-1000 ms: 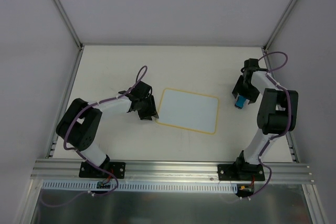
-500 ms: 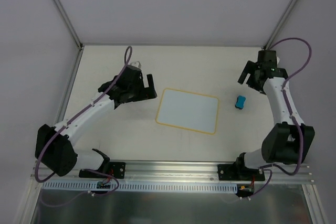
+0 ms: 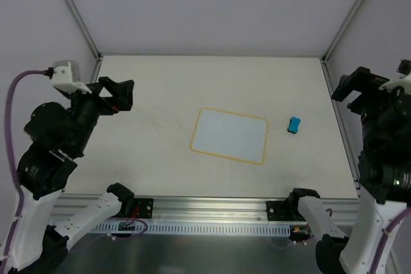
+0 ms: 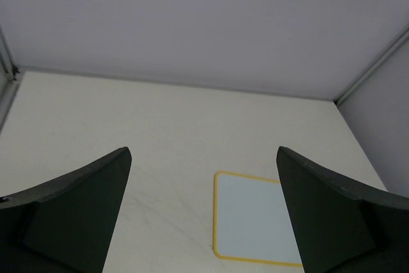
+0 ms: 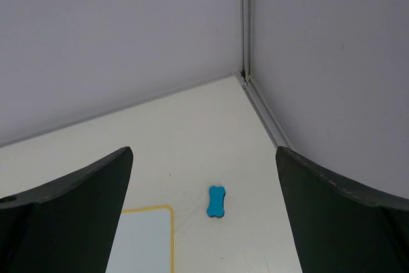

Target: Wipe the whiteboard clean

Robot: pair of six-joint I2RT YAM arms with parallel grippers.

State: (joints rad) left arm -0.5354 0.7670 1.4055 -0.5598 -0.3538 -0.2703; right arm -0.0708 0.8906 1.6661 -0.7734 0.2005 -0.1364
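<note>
The whiteboard (image 3: 230,135) lies flat mid-table, white with a thin yellow border, and no writing shows on it. It also appears in the left wrist view as the whiteboard (image 4: 255,222) and at the bottom of the right wrist view as the whiteboard (image 5: 137,244). A small blue eraser (image 3: 294,124) lies on the table just right of the board, untouched; the right wrist view shows the eraser (image 5: 216,201) too. My left gripper (image 3: 122,95) is raised high at the left, open and empty (image 4: 203,153). My right gripper (image 3: 350,88) is raised high at the right, open and empty (image 5: 203,153).
The cream table (image 3: 160,88) is bounded by grey walls and metal corner posts (image 3: 334,49). An aluminium rail (image 3: 212,206) carrying both arm bases runs along the near edge.
Both arms have lifted up and swung outward, away from the board. The right gripper released the blue eraser, which now lies on the table. Both grippers opened wide.
</note>
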